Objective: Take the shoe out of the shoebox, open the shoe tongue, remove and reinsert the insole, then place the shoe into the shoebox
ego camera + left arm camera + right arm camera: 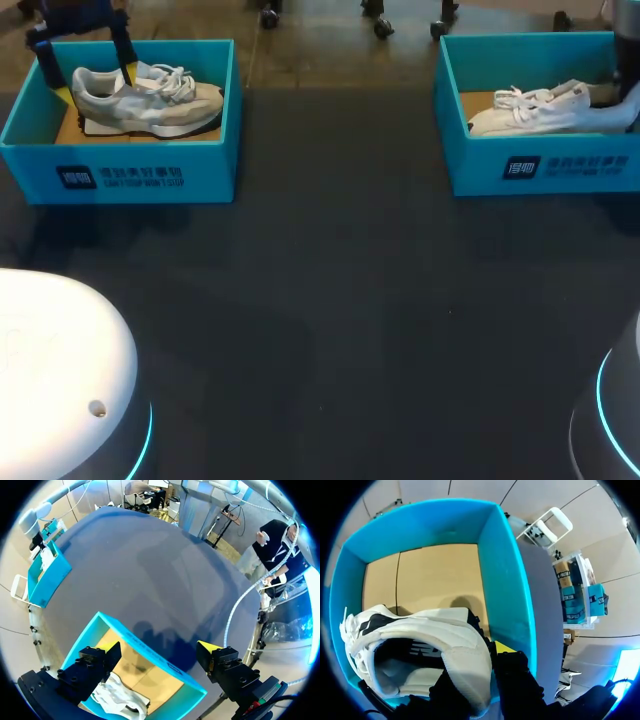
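Stage of the job, as you read it?

Very last one, I'd say: putting a shoe back. Both shoes lie inside their boxes.

Which arm has hold of anything?

The right. The right gripper (487, 656) sits at the heel of the white shoe (420, 630), inside the right shoebox (506, 580) and close to its side wall. Its fingers look pinched across the heel collar, one outside and one in the opening. Only one yellow tip shows, so that grip is my reading of it.

And the left?

The left gripper (159, 652) hangs over the left shoebox (145, 649) with its fingers spread wide, holding nothing. The box wall runs between them, and the grey shoe (122, 700) lies below one finger.

Next move?

A set-down of the white shoe in the right shoebox, then the right gripper opens to let it go. Held by the heel alone, the toe will likely droop and could catch the rim.
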Tool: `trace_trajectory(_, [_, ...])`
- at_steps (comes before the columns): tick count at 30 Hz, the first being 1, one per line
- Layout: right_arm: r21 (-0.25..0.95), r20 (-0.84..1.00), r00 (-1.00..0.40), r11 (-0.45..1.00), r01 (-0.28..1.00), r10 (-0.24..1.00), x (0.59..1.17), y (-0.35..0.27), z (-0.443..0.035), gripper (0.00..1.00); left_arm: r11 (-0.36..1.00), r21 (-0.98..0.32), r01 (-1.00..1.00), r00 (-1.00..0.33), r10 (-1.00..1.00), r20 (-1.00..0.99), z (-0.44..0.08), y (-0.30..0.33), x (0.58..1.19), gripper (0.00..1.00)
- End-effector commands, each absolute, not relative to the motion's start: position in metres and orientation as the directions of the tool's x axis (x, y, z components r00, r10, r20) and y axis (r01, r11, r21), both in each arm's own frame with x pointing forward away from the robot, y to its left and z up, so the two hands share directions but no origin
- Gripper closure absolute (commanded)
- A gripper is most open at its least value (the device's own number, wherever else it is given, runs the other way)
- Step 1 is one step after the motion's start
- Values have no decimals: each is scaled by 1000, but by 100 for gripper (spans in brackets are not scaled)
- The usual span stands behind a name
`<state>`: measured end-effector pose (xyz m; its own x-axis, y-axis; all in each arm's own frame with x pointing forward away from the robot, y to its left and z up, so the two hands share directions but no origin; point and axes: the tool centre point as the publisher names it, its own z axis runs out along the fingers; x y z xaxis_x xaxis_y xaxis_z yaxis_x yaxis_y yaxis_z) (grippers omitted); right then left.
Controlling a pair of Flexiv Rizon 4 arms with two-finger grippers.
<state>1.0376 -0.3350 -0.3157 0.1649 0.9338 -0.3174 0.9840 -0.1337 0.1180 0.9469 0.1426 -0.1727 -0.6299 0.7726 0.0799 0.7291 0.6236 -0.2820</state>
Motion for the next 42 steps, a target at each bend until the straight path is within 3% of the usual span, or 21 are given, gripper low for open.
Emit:
trace_trajectory(1, [117,-321,169,-138,984,932,1037,-330,-324,100,624,-280,730,-629,773,82,-172,143,947,0])
trace_trajectory(23, [123,-308,205,-175,977,929,1028,-335,-349,100,624,-280,730,-629,773,82,-172,143,947,0])
trace_trajectory(42, [90,-250,149,-130,987,957,1026,-341,-373,100,624,-280,730,-629,773,82,-172,143,947,0])
